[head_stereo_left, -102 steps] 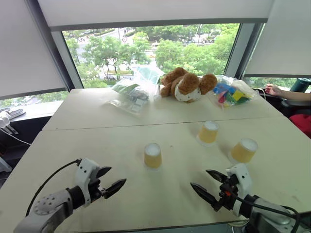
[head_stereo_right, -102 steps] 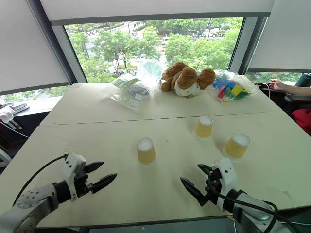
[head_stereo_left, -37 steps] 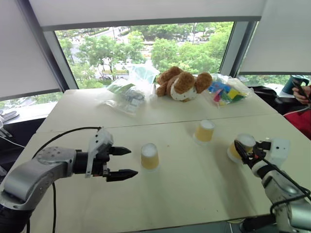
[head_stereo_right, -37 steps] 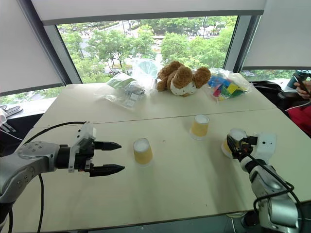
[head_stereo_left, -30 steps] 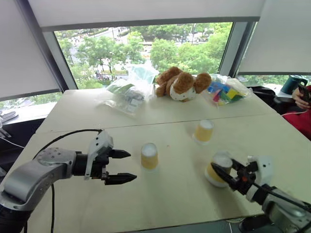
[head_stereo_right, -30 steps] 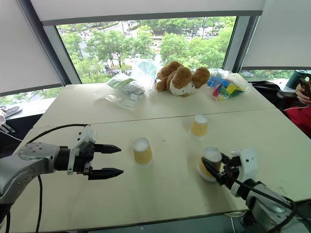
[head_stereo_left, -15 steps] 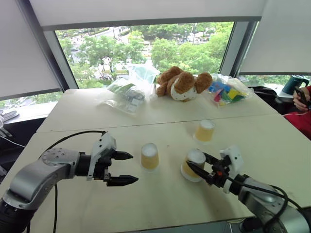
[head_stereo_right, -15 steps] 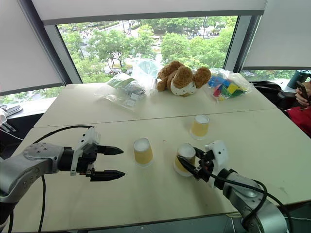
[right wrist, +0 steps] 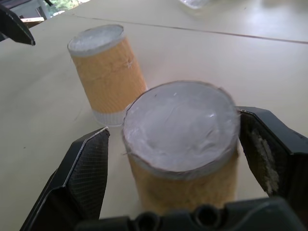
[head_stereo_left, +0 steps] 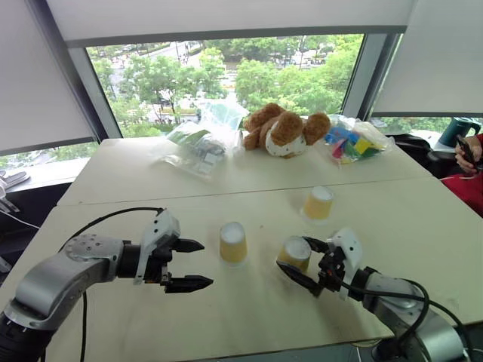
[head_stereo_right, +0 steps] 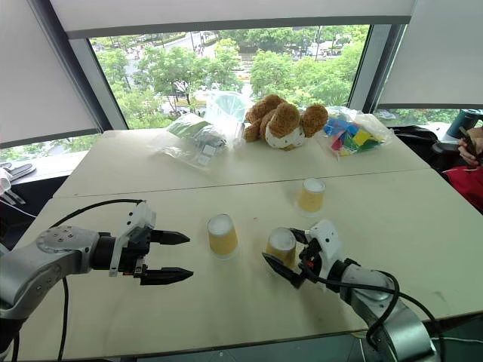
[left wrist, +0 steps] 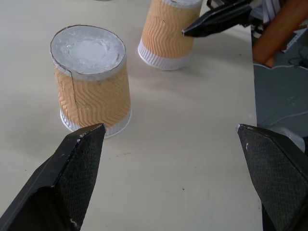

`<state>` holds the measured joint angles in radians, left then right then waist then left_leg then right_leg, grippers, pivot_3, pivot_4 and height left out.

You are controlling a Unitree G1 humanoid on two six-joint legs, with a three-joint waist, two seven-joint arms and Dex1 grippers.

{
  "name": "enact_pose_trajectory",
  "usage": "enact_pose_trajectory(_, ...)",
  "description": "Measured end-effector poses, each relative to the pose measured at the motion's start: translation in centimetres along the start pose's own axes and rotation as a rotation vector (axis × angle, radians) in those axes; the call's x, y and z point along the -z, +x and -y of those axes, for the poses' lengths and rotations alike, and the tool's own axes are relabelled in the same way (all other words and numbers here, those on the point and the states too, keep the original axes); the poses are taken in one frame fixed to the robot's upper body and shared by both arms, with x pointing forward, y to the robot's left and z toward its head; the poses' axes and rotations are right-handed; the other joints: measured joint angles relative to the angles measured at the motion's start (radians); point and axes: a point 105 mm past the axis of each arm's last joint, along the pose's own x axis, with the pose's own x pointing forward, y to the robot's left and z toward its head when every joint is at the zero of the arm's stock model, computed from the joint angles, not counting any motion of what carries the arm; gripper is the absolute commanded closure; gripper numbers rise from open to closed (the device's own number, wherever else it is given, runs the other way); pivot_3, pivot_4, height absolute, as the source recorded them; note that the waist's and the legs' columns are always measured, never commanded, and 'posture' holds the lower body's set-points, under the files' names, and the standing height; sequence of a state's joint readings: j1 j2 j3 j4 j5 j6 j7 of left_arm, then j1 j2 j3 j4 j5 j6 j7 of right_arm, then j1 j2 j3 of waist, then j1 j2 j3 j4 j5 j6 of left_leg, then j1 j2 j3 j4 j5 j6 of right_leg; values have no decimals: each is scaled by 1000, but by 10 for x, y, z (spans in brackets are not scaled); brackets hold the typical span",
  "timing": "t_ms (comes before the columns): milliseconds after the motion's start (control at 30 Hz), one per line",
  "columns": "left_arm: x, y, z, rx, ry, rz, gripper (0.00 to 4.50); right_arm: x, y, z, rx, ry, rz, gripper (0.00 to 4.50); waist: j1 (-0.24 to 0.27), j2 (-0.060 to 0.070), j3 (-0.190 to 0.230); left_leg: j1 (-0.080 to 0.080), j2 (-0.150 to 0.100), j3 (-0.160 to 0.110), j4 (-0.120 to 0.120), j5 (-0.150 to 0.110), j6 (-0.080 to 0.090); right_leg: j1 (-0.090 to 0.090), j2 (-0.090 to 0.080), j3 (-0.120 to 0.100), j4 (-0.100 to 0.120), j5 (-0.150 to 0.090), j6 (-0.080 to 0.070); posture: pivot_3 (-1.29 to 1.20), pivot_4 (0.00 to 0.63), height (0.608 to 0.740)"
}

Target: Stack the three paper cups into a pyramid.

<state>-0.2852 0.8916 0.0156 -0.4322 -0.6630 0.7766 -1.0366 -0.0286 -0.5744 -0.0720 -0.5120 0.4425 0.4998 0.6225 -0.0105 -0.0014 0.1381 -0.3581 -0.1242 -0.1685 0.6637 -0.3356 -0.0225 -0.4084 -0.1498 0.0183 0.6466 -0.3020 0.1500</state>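
Three paper cups stand upside down on the table, yellow-orange with white bases up. One cup is left of centre, and my left gripper hangs open to its left, pointing at it. A second cup stands just right of the first, a small gap between them. My right gripper is open around it, a finger on each side, close to its sides. The third cup stands alone, farther back and to the right. No cup rests on another.
A brown teddy bear, clear plastic bags and a bag of coloured blocks lie along the table's far side by the window. A person's hand shows at the far right edge.
My right gripper carried the right-hand cup leftwards across the table, brought it down beside the left cup and opened. The left gripper has risen a little and turned, staying open.
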Motion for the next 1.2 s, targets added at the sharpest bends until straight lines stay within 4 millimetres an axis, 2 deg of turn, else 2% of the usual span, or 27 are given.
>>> enact_pose_trajectory(33,0,0,0,0,-2,1,0,-10,-2,3,4,8,22,88,0,0,0,0,0,0,0,0,0,0,0,0,0,0,0,0,150,740)
enact_pose_trajectory(167,-1,-2,-7,-14,-15,9,0,-81,-13,29,70,-23,215,88,-1,0,0,0,1,0,0,0,0,0,0,-1,0,0,0,0,150,740)
enact_pose_trajectory(267,-6,-3,-7,-10,1,17,0,-107,-15,61,175,-1,304,88,0,0,0,0,0,0,0,0,0,0,0,-1,0,0,0,0,150,740)
enact_pose_trajectory(333,-9,-3,-7,-4,-10,31,0,-101,-12,80,244,-23,268,88,2,-1,0,0,0,-1,0,0,0,1,0,-1,0,0,0,0,150,740)
enact_pose_trajectory(400,-19,-3,-8,3,-22,75,0,-75,-1,102,315,-25,161,88,-1,-1,0,0,-1,0,1,0,0,0,-1,-1,0,0,0,0,150,740)
enact_pose_trajectory(467,-30,-7,-9,-8,-3,111,0,-51,9,113,341,9,96,88,-6,-1,0,-1,0,1,1,0,0,-1,-1,0,0,0,0,0,150,740)
enact_pose_trajectory(533,-30,-10,-9,-20,-3,104,0,-41,20,117,333,35,92,88,-13,0,1,-1,1,1,-1,0,0,-2,0,0,1,0,0,0,150,740)
enact_pose_trajectory(667,-24,-9,-8,-34,-21,95,0,-27,29,130,357,35,68,88,-21,0,1,-1,0,1,0,0,0,-2,0,0,1,0,0,0,150,740)
enact_pose_trajectory(767,-20,-8,-4,-40,-24,88,0,-18,38,132,347,79,72,88,-23,0,1,-1,0,1,0,0,0,-1,0,0,1,0,0,0,150,740)
enact_pose_trajectory(1033,-19,-7,-4,-57,-25,84,0,-3,43,139,355,86,36,88,-31,0,1,-1,0,1,0,0,0,-2,0,0,1,0,0,0,150,740)
enact_pose_trajectory(1067,-19,-7,-4,-58,-24,84,0,-2,43,140,356,88,39,599,-33,0,1,-1,0,1,0,0,0,-2,0,0,1,0,0,0,150,740)
enact_pose_trajectory(1100,-19,-7,-4,-60,-24,84,0,-1,44,140,358,88,41,879,-33,0,1,-1,0,1,0,0,0,-2,0,0,1,0,0,0,150,740)
enact_pose_trajectory(1200,-19,-7,-5,-62,-24,83,0,-1,47,139,357,85,43,2290,-34,0,1,-1,0,1,0,0,0,-2,0,0,1,0,0,0,150,740)
